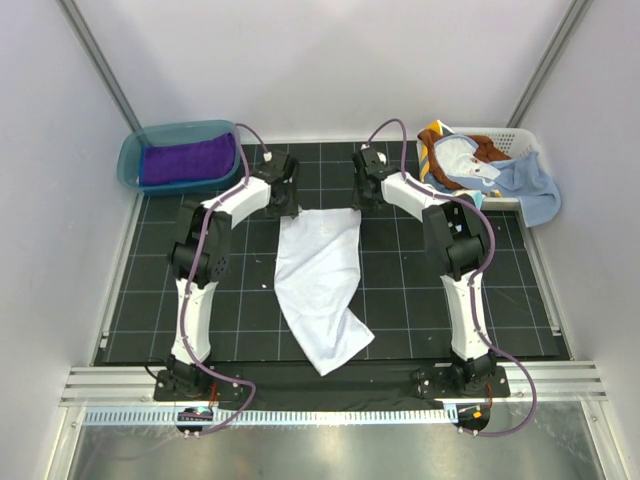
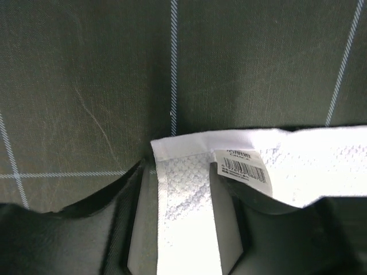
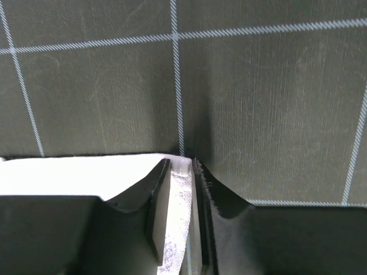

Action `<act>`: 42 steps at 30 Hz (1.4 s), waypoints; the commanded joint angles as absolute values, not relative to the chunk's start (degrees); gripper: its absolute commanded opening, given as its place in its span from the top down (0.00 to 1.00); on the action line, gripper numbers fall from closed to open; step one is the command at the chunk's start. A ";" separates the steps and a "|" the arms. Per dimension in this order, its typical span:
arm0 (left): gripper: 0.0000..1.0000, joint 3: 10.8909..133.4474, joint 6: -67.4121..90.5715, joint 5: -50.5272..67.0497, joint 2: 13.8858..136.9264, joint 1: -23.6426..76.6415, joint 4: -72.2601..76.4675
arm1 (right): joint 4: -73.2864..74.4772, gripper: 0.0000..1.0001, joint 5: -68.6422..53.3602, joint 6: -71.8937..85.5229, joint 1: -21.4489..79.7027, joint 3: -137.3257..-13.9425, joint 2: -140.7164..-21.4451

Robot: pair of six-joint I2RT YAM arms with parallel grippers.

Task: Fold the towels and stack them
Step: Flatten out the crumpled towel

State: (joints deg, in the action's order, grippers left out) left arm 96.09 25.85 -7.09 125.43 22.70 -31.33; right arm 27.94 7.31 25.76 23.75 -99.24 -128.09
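A white towel lies loosely spread on the middle of the black counter, which is ruled with thin white grid lines. The towel's far edge is pulled fairly straight. Its near end narrows to a rumpled tip pointing toward the arm bases.

Plain white walls close in the counter on three sides. Beyond the white towel's far left corner, a teal tub holds a purple towel lying flat. Beyond its far right corner, a white basket holds an orange-brown towel. A light blue towel spills over the basket's rim.

The left arm reaches to the white towel's far left corner. Its jaws stand partly apart, around the towel's corner but not yet gripping it, and a barcode label lies beside them.

The right arm reaches to the far right corner. Its jaws are drawn close together, closing around the white towel's edge just above the counter.
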 commanded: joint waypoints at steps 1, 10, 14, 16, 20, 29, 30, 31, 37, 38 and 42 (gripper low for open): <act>0.54 96.59 25.22 -8.25 128.58 22.15 -32.43 | 28.66 0.73 6.42 24.44 23.64 -101.25 -129.73; 0.75 97.47 24.52 -8.62 129.29 20.83 -29.45 | 26.99 0.87 6.68 22.94 23.55 -101.95 -129.55; 0.88 98.35 24.08 -7.21 129.46 20.48 -28.92 | 26.54 0.90 6.68 22.68 23.47 -101.87 -129.03; 0.96 98.26 23.82 -6.68 129.20 20.39 -28.57 | 26.28 0.91 6.77 22.67 23.38 -101.52 -128.67; 1.00 97.65 23.47 -6.59 128.15 20.30 -27.78 | 25.67 0.94 6.94 22.50 23.38 -100.99 -127.71; 1.00 95.98 23.29 -6.50 123.05 20.21 -24.61 | 23.56 0.99 7.82 22.24 23.47 -99.05 -123.40; 1.00 95.80 23.29 -6.50 122.52 20.13 -24.52 | 23.47 0.99 8.00 22.15 23.47 -98.79 -123.05; 1.00 95.54 23.29 -6.24 121.48 20.13 -24.26 | 23.38 0.99 8.09 22.06 23.47 -98.53 -121.92; 1.00 95.45 23.99 -5.80 120.24 20.13 -24.52 | 23.73 0.99 8.88 21.71 23.47 -97.82 -118.92; 1.00 95.10 24.34 -5.80 120.06 20.21 -24.52 | 23.47 0.99 8.88 21.88 23.47 -97.47 -118.48; 1.00 94.39 24.70 -5.54 119.45 20.13 -24.61 | 23.64 0.99 9.23 21.71 23.47 -96.85 -117.69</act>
State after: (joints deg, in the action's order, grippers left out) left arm 95.13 24.03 -6.28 122.89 20.58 -26.35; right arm 25.21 7.77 22.57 23.62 -97.34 -121.54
